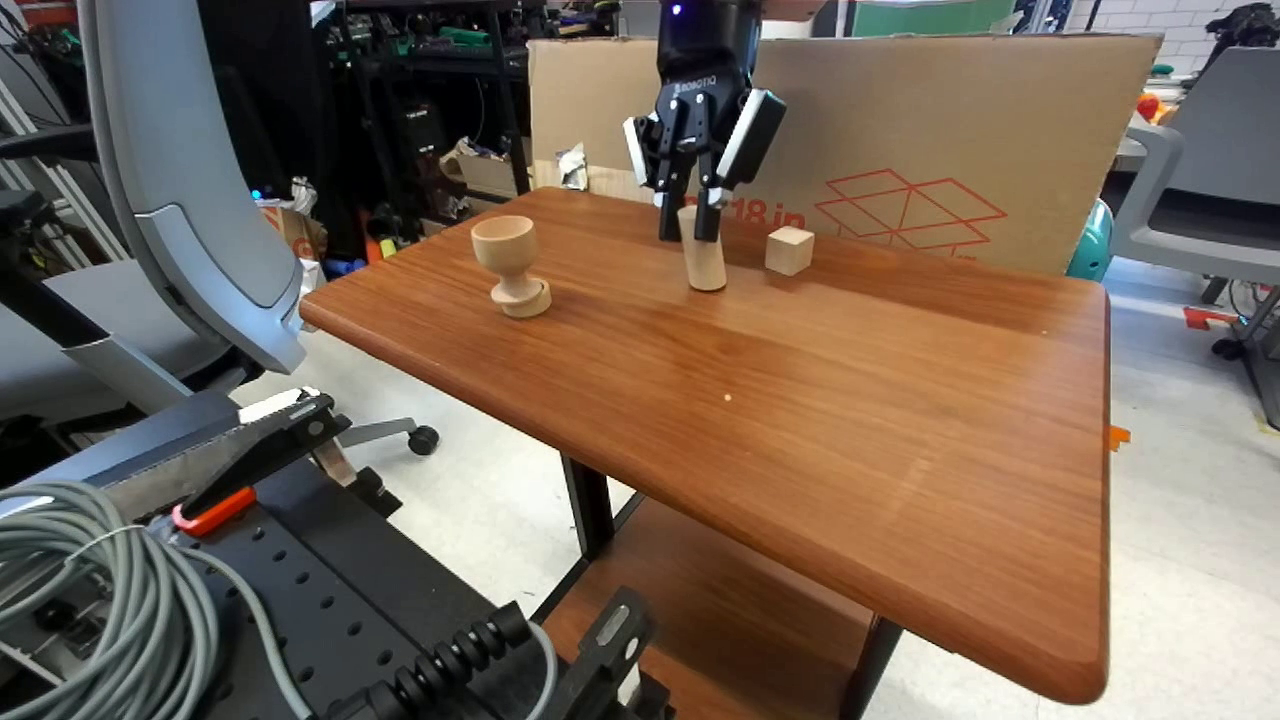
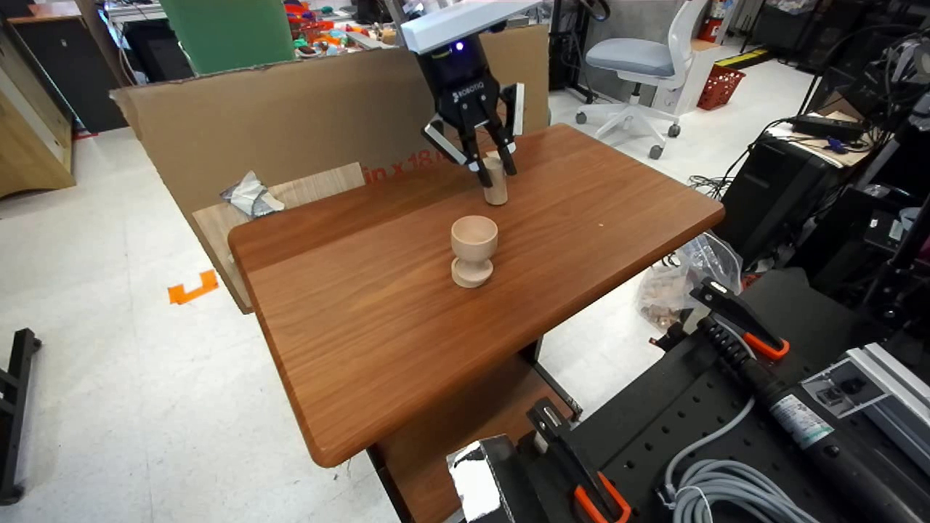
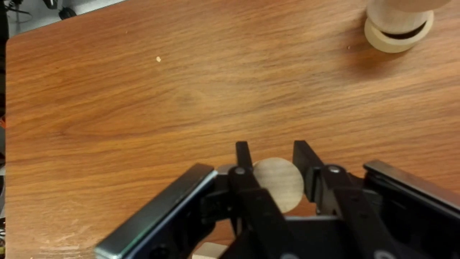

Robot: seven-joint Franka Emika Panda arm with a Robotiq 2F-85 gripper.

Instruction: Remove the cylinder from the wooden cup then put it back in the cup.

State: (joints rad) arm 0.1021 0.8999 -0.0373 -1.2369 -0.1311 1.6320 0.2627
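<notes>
The wooden cup (image 1: 505,245) is a pale goblet that stands upright on the table in both exterior views (image 2: 474,243); its foot and part of its side show at the top right of the wrist view (image 3: 399,21). The cylinder (image 1: 705,268) is outside the cup, between the fingers of my gripper (image 1: 688,238), slightly tilted in that exterior view. It shows in both exterior views (image 2: 496,190), and its round top in the wrist view (image 3: 280,185). My gripper (image 3: 271,145) is shut on the cylinder's upper part. Its bottom touches the table.
A pale wooden cube (image 1: 790,250) stands close beside the gripper, and also shows at the bottom of the wrist view (image 3: 209,251). A pale round ring (image 3: 391,44) lies under the cup's foot. A tall cardboard sheet (image 1: 950,130) stands along the table's far edge.
</notes>
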